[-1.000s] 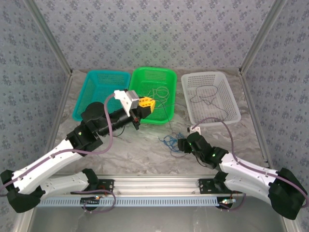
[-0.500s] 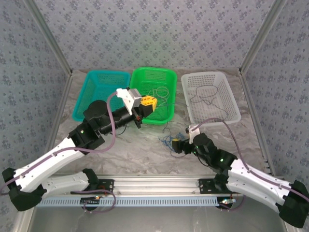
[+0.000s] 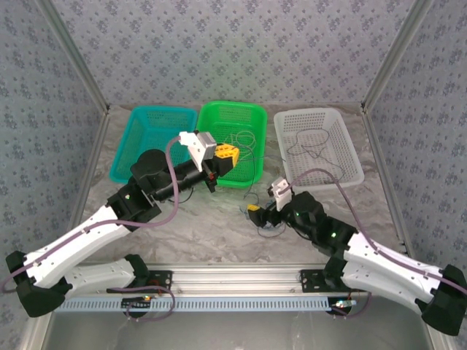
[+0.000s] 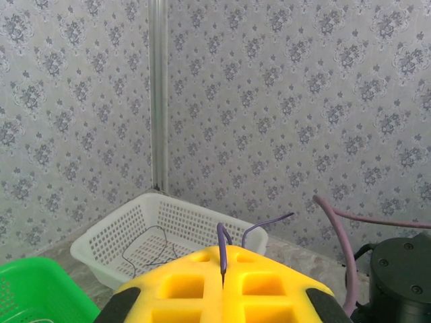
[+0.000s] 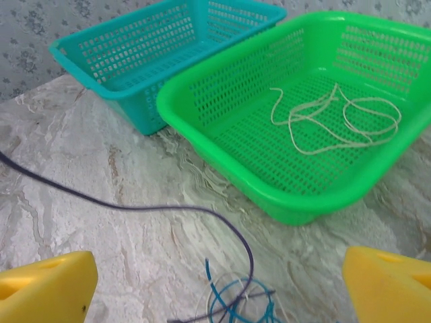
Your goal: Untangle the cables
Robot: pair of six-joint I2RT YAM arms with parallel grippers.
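Observation:
A tangle of blue and whitish cables (image 5: 244, 307) lies on the marble table, just in front of the green basket (image 5: 222, 145). My right gripper (image 5: 219, 291) hangs over it, open wide, nothing between its yellow fingertips (image 5: 44, 288). A thin purple cable (image 5: 168, 208) runs out of the tangle to the left. From above, the right gripper (image 3: 259, 214) sits at the tangle (image 3: 270, 227). My left gripper (image 3: 225, 155) is raised over the green basket's front, shut on a purple cable (image 4: 221, 242) that sticks up between the fingers (image 4: 269, 282).
The green basket (image 3: 232, 106) holds a loose whitish cable (image 5: 337, 118). A teal basket (image 3: 157, 109) stands to its left. The white basket (image 3: 318, 111) on the right holds a dark cable (image 3: 310, 149). Frame posts and patterned walls close in the sides and back.
My right gripper has opened wide and risen over the tangle, moving slightly left and forward. The left gripper, still shut on the purple cable, has drifted slightly right.

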